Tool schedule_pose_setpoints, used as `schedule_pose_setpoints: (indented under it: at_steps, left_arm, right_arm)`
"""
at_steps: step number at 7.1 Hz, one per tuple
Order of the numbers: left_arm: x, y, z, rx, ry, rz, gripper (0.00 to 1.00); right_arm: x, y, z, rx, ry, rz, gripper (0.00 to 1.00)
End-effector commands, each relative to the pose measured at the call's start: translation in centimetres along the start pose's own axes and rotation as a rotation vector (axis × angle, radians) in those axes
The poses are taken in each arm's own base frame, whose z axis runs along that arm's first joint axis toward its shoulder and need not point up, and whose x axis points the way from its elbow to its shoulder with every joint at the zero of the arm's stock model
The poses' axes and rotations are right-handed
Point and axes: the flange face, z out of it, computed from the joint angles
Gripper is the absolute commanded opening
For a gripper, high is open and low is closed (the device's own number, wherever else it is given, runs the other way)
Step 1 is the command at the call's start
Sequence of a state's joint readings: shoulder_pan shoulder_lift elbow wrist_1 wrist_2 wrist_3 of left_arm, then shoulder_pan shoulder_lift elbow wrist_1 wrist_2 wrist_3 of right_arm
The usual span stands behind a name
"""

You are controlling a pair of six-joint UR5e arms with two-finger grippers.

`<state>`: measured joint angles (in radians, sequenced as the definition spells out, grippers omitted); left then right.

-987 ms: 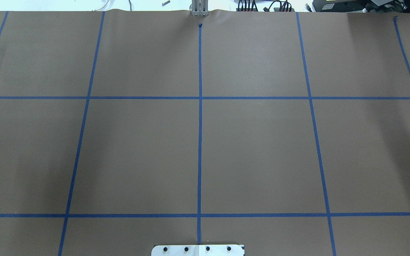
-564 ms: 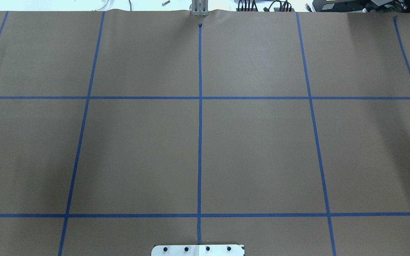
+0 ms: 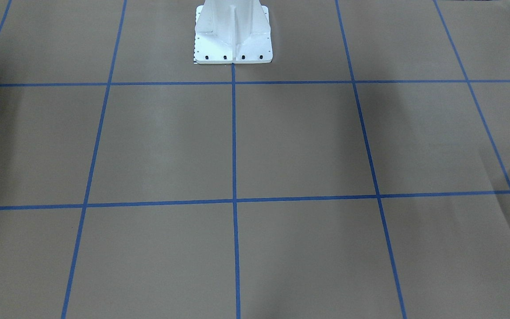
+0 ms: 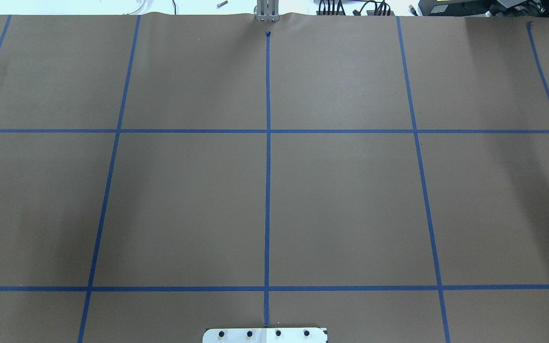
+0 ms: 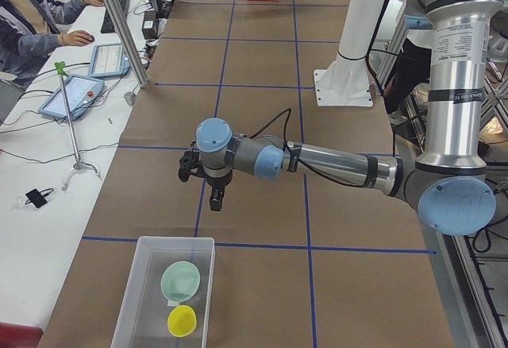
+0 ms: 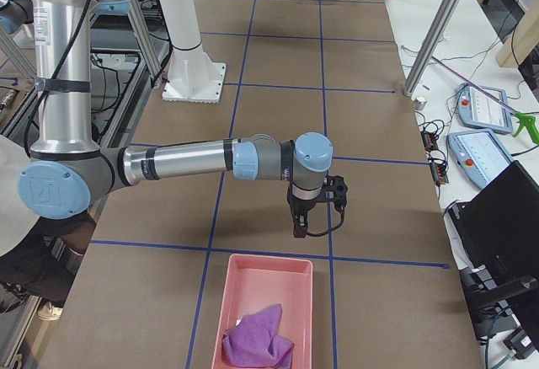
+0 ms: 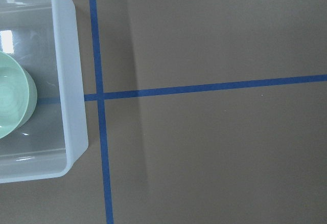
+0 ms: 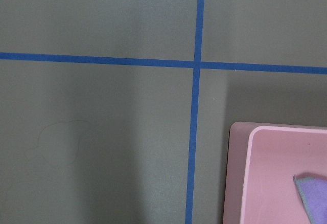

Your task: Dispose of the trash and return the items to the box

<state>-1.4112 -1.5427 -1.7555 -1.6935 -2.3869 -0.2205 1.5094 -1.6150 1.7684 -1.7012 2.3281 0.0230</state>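
Table (image 4: 350,200); green bowl (image 5: 180,281) in side view

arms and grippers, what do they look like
The left arm and right arm are silver tubes with light-blue joint caps. The left gripper and right gripper are black, each with a black cable looping at the wrist.

bowls (image 5: 180,281) in bin (image 5: 129,304) (cloth (image 6: 257,341) in tray (image 6: 271,287))

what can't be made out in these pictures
left gripper: open, shown clearly only side-on in the exterior left view.
right gripper: same, exterior right view only.
green bowl: left wrist view's edge crops it.
purple cloth: right wrist view's corner crops it.
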Motion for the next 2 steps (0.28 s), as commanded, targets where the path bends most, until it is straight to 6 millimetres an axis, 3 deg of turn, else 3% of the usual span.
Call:
schedule_pose_setpoints:
  at_steps: [1, 2]
  left_arm:
    - [0.38, -0.55, -0.24, 0.006, 0.001, 0.008, 0.98]
    - [0.50, -0.69, -0.31, 0.008, 0.002, 0.008, 0.98]
  right_arm:
    - [0.01, 0.01, 0.00, 0.000, 0.001, 0.000, 1.00]
    - [0.01, 0.01, 0.00, 0.000, 0.001, 0.000, 1.00]
